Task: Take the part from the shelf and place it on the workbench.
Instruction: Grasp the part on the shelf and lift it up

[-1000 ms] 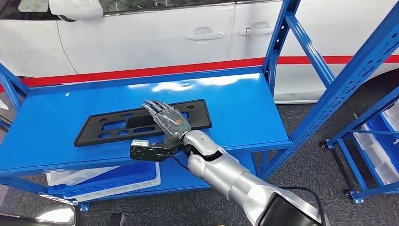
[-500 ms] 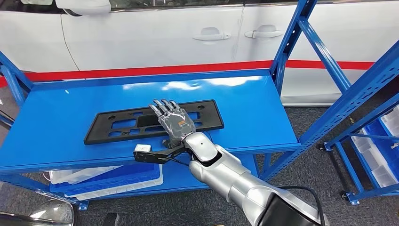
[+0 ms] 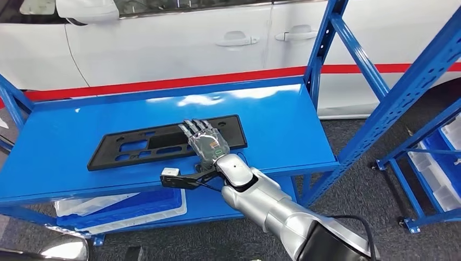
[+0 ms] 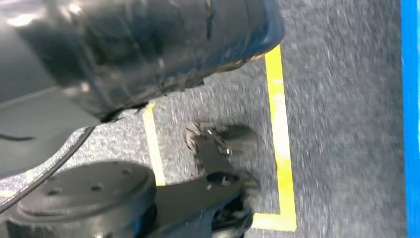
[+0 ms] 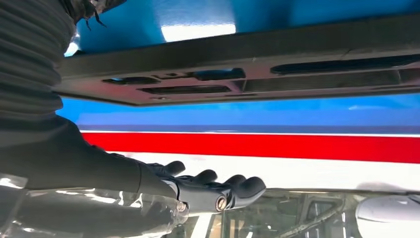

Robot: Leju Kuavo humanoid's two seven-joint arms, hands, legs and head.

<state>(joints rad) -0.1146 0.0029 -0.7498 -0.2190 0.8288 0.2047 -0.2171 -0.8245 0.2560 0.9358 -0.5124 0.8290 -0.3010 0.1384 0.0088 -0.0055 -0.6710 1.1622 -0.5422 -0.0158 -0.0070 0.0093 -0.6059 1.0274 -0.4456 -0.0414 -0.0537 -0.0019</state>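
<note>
One hand matters at this moment: the right hand [image 3: 205, 142] reaches out flat above the black plastic part [image 3: 136, 147], a long slotted plate that looks like a number-plate holder, lying on the blue shelf [image 3: 282, 125]. Its fingers [image 3: 193, 128] are stretched forward and a little apart, holding nothing; the right wrist view shows them extended with open air between palm and plate [image 5: 237, 69], so I judge the hand is over the part and not yet gripping it. The part's long axis runs roughly from 9 o'clock to 3 o'clock across the shelf, slightly raised toward 3, and the hand crosses it near its 3 o'clock end, fingers pointing to about 11 o'clock. Most of the plate therefore lies toward 9 o'clock of the fingers. The left hand's state I cannot tell; the left wrist view looks at grey carpet and yellow floor tape [image 4: 277, 114]. The right arm is plainly the nearer one. Bare shelf surface surrounds the part, with the front edge close at 6 o'clock and a blue upright post [image 3: 321, 49] at 2 o'clock, well apart from the plate
</note>
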